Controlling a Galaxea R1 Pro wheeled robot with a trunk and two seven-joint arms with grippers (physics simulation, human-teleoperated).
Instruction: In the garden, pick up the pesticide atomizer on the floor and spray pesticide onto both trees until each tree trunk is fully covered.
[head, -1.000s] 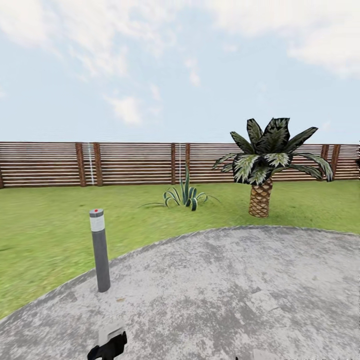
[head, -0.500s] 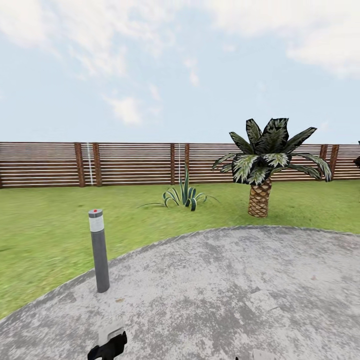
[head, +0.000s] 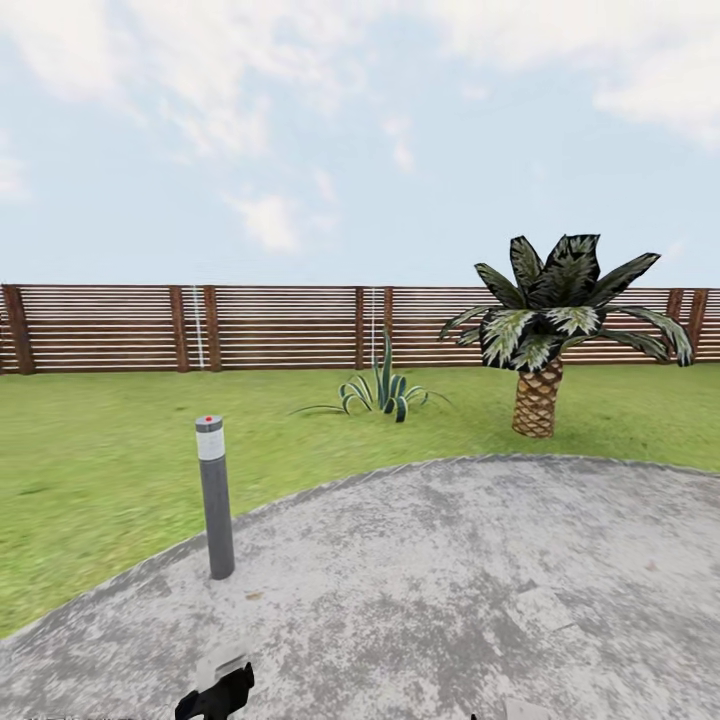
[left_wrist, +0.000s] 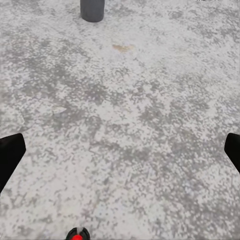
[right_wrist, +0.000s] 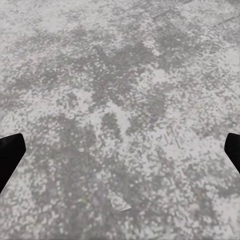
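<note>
The garden's green lawn runs back to a brown slatted fence. A palm tree and its trunk are in view on the right, and a black-and-red tip, likely the pesticide atomizer's, shows at the bottom of the left wrist view. My left gripper hangs low over the grey paving; in the left wrist view it is open, its dark fingers far apart with nothing between them. The right gripper is also open over bare paving, with one finger at each side of the frame.
I stand on a round grey paved pad. A grey bollard with a red dot rises at its left rim, and its base is close ahead of my left gripper. A short palm and a spiky plant grow on the grass.
The whole picture has slid slightly to the right, so the camera has turned a little left. Another fence post has come into view at the far left. Both grippers hold their pose.
</note>
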